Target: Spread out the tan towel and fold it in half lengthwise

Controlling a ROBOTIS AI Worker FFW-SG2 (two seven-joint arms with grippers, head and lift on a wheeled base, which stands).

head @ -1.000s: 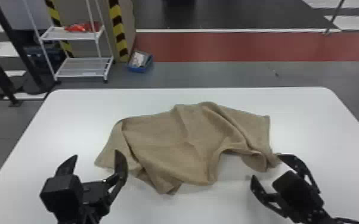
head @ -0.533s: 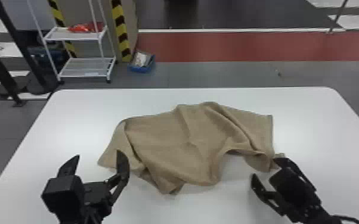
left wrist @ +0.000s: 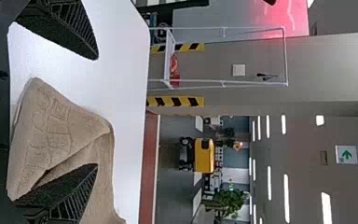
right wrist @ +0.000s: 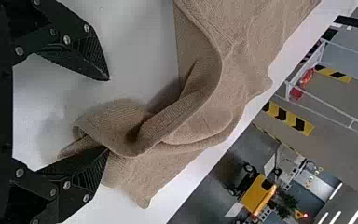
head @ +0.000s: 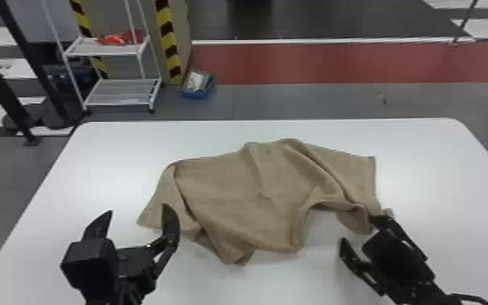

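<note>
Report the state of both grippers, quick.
Left gripper: open, holding nothing.
Right gripper: open, one finger at the tan towel's edge, nothing clamped.

The tan towel (head: 223,186) is matt, slightly rough woven cloth; the white table (head: 142,142) looks smooth with a faint sheen. At the towel's ten o'clock, the rack (head: 117,91) looks like smooth painted metal.

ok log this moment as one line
towel rumpled on table; left fingers open, empty; right fingers open at towel's right end; fold pending
</note>
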